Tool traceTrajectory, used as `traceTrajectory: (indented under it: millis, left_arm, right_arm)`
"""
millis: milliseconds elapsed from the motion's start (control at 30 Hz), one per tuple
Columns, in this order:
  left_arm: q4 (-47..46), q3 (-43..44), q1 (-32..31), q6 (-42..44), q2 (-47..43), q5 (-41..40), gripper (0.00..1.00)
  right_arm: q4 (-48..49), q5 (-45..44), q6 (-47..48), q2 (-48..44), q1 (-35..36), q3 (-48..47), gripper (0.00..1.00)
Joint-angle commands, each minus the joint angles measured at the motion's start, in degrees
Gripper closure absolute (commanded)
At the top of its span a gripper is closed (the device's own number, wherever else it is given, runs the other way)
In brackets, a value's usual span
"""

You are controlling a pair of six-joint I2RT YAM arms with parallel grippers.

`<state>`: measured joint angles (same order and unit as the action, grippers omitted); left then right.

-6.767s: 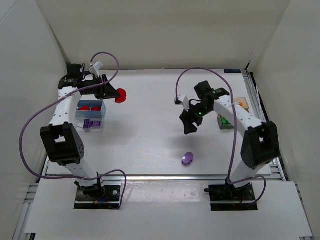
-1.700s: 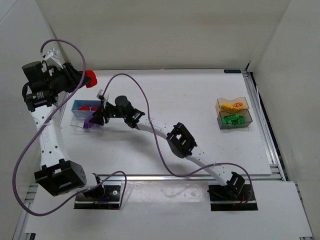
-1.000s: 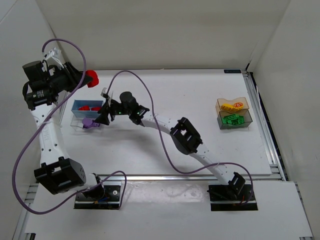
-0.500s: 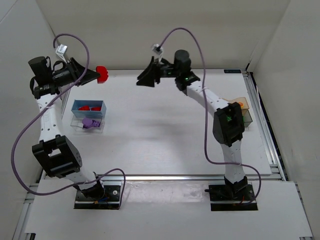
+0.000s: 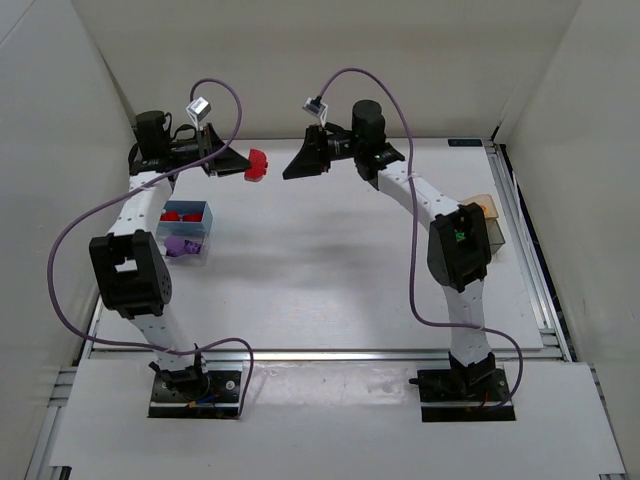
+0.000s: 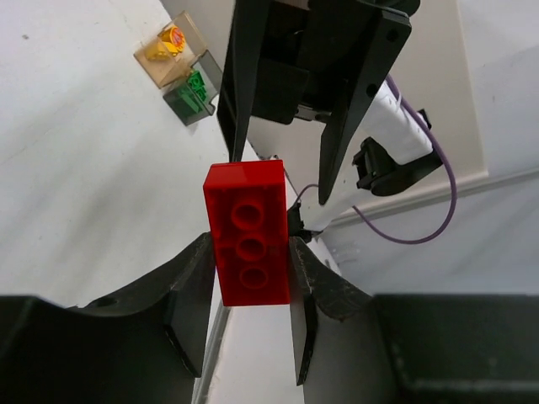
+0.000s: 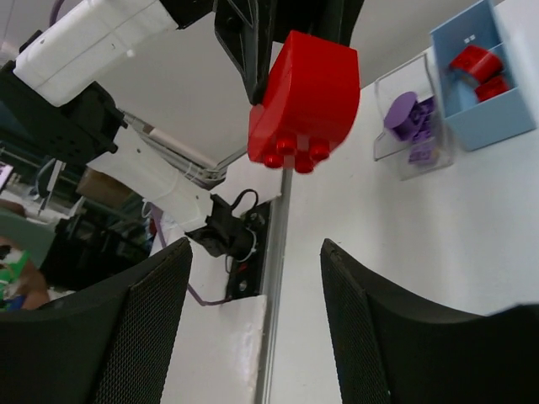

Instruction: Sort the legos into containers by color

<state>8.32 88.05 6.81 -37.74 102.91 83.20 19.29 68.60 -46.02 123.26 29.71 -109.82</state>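
The left gripper point(image 6: 249, 286) clamps a red brick point(image 6: 248, 244) between its fingers, three round holes facing the camera. The right gripper point(image 6: 282, 156) sits just beyond the brick, jaws spread. At the right side of the white table point(image 6: 84, 168), a tan box point(image 6: 192, 50) of yellow blocks point(image 6: 164, 46) touches a dark box point(image 6: 181, 105) of green blocks point(image 6: 195, 87).

A lab test cell: white panel walls point(image 5: 300, 60) enclosing a table point(image 5: 330, 265) on aluminium rails point(image 5: 330, 354).

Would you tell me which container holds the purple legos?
The clear container beside the blue container, which holds red; the amber container holds yellow, the dark container green.
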Motion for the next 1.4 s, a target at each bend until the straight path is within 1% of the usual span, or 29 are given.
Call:
traceTrajectory:
  millis: [0, 100, 300, 667, 800, 833, 867, 933, 967, 1033, 1100, 1133, 1167, 1200, 1233, 1267, 1367]
  left_arm:
    - [-2.43, 1.68, -1.27, 3.54, -1.58, 5.31, 0.79]
    - [-2.43, 1.6, -2.5, 3.9, -0.96, 5.57, 0.79]
    - [-2.43, 1.07, -3.9, 3.81, -0.78, 5.31, 0.79]
    - [-2.52, 1.07, -6.54, 3.02, -0.35, 5.4, 0.79]
    - [-2.6, 1.42, -6.63, 2.84, 0.27, 5.22, 0.79]
    - [-2.6, 1.51, -6.72, 2.84, 0.44, 5.22, 0.8]
    - [-2.52, 1.51, -6.72, 2.93, 0.53, 4.96, 0.8]
    - [-2.52, 1.68, -6.72, 2.84, 0.71, 4.96, 0.8]
    - [-2.6, 1.6, -6.63, 2.93, 0.71, 4.87, 0.8]
    - [-2.43, 1.51, -6.72, 3.19, 0.53, 4.61, 0.8]
    - [-2.52, 1.16, -6.63, 3.98, 0.18, 3.82, 0.8]
    - [-2.52, 1.16, -6.37, 4.25, 0.01, 2.86, 0.8]
    - [-2.52, 0.9, -6.02, 4.68, -0.08, 2.32, 0.8]
    - [-2.52, 0.81, -5.58, 5.04, -0.34, 1.8, 0.8]
    - [-2.6, 0.72, -4.62, 5.21, -0.43, 0.4, 0.81]
    - [-2.6, 0.72, -4.09, 5.65, -0.78, -0.14, 0.81]
    - [-3.3, 1.15, -2.07, 5.83, -0.87, -2.07, 0.81]
  right_arm:
    - [-3.71, 0.05, -2.93, -1.36, 0.26, -2.16, 0.34]
    - [-4.96, -0.39, -3.63, -1.09, 0.43, -1.72, 0.34]
    - [-4.52, -1.36, -4.34, -0.39, 0.78, -1.97, 0.34]
    - [-5.93, -2.42, -2.85, 3.82, 1.66, -8.73, 0.31]
    - [-5.84, -1.8, -2.15, 5.14, 2.54, -10.94, 0.33]
    - [-5.58, -1.45, -1.97, 5.32, 2.72, -11.29, 0.37]
    - [-4.97, -1.01, -1.88, 5.41, 2.89, -11.38, 0.44]
    - [-4.52, -0.57, -2.06, 5.41, 3.07, -11.12, 0.54]
    - [-4.26, 0.04, -2.14, 5.32, 3.07, -10.6, 0.64]
    - [-3.39, 0.57, -2.23, 4.71, 2.98, -9.63, 0.73]
    - [-2.86, 1.62, -2.84, 4.27, 2.81, -8.4, 0.77]
    - [-2.77, 1.89, -2.93, 4.01, 2.72, -7.87, 0.82]
    - [-2.5, 2.76, -3.02, 3.66, 2.54, -6.47, 0.94]
    - [-2.07, 2.94, -3.11, 2.96, 2.19, -5.68, 0.98]
    - [-2.06, 3.12, -3.02, 2.34, 1.84, -4.62, 1.0]
    - [-2.06, 3.12, -2.85, 1.81, 1.32, -2.61, 1.0]
    - [-2.94, 4.26, -1.71, 0.23, -0.61, -0.93, 1.0]
